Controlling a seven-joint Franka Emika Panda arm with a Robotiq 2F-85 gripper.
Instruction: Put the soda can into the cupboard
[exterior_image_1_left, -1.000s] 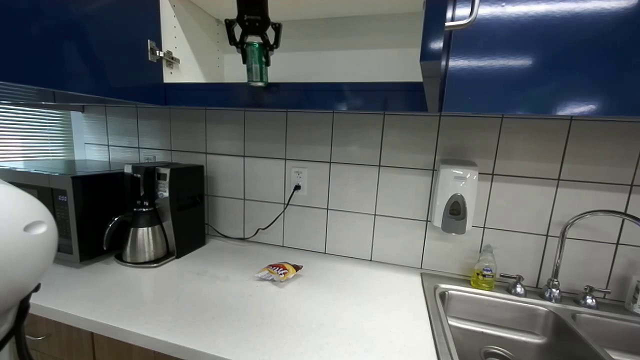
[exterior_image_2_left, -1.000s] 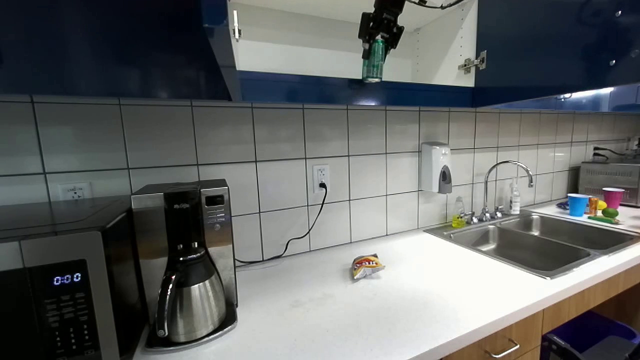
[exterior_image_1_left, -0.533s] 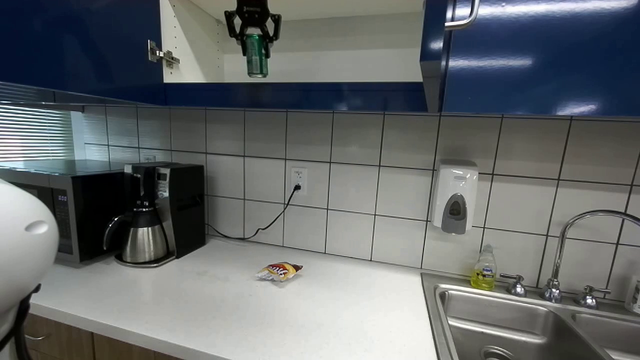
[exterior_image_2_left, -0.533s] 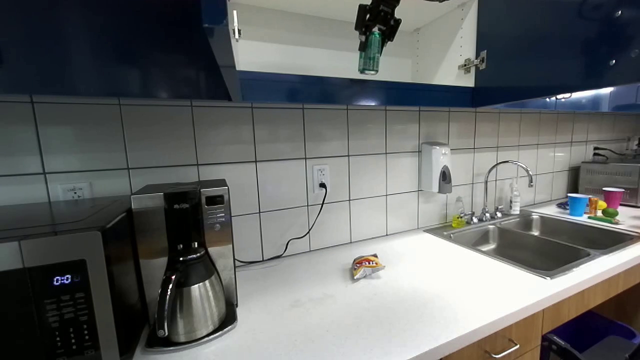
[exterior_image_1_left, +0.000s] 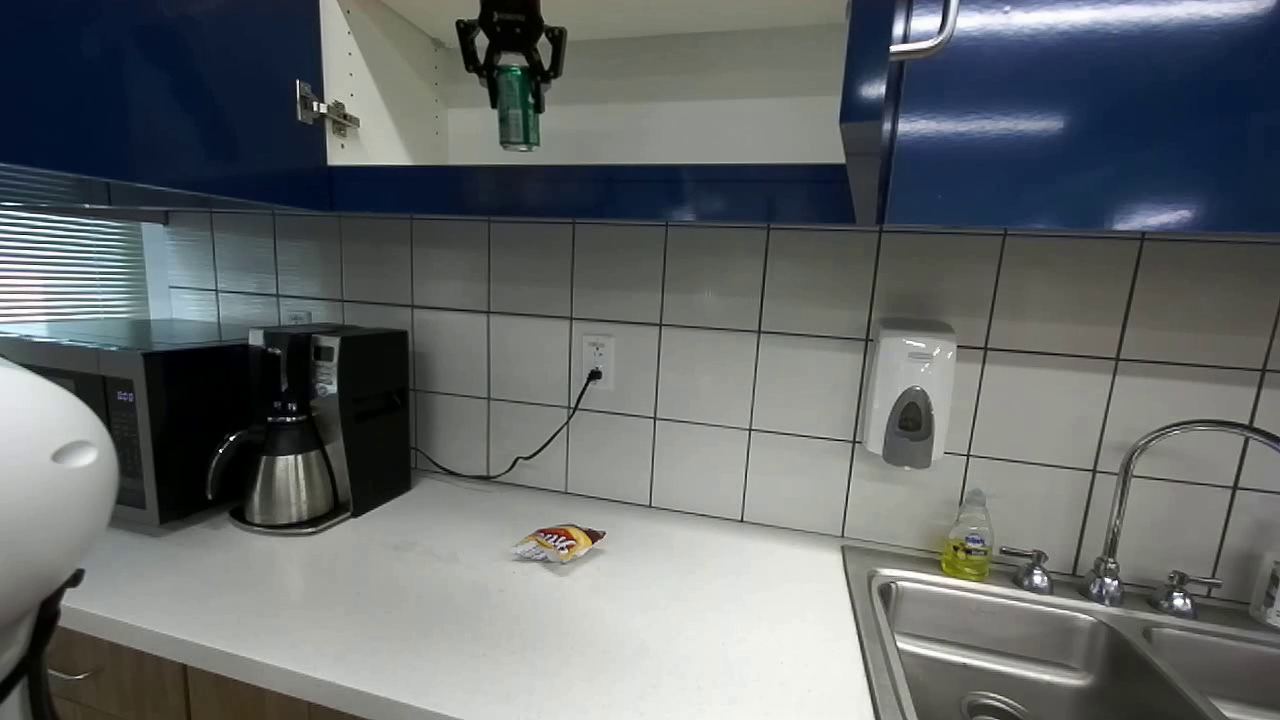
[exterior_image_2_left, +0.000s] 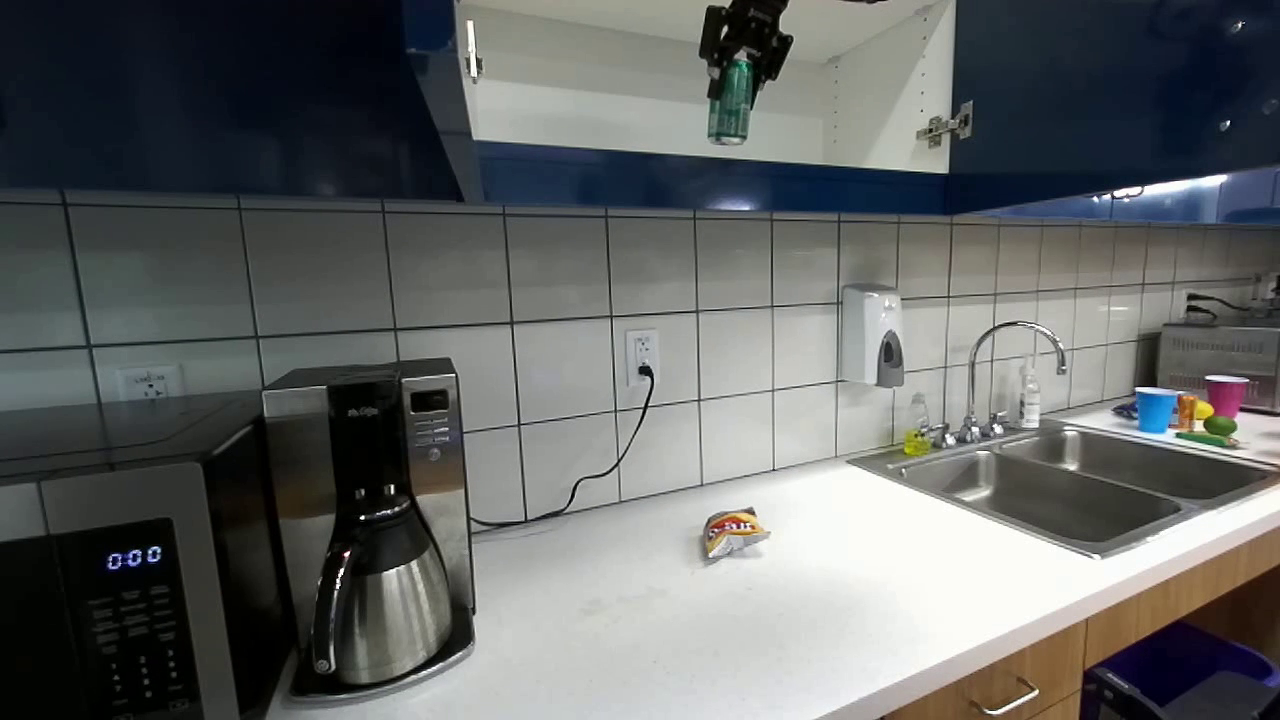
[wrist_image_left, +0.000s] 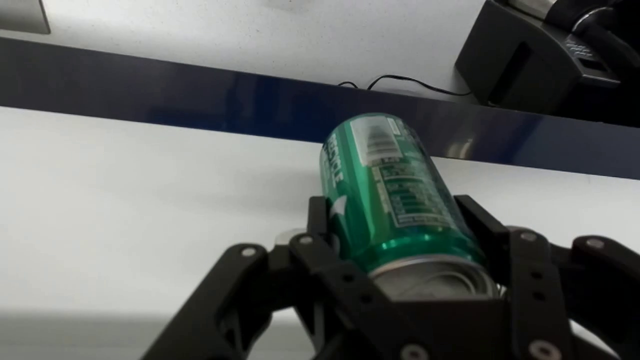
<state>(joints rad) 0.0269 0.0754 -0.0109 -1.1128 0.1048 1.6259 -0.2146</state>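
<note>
Fingers (wrist_image_left: 482, 222): clamped on opposite sides of the soda can (exterior_image_1_left: 518, 108), around its upper half, with the silvery top low in the wrist view. Held near the top of the frame in both exterior views, against the pale inside of the open cupboard (exterior_image_1_left: 690, 132), and not yet set down.

Take the step, most likely, as the carry-in ahead of release: get well over the cupboard floor first, straighten the can, then lower gently until seated on its base. Part the fingers only then, slowly and evenly, to avoid toppling so narrow a thing.

Mind the blue door (exterior_image_1_left: 160, 90), standing open at upper left in an exterior view, then the side wall (exterior_image_1_left: 388, 90) right of it; for sideways movement favour the right there, with more room. Watch hardest the front rail (exterior_image_1_left: 640, 192) along the bottom of the opening, probably the likeliest snag: with the can's base above it in both exterior views, yet overlapping it in the wrist view, hard to tell how far inside, so allow spare height before pushing in. Steer off the small hinge (exterior_image_1_left: 328, 110) between door and side wall.
</note>
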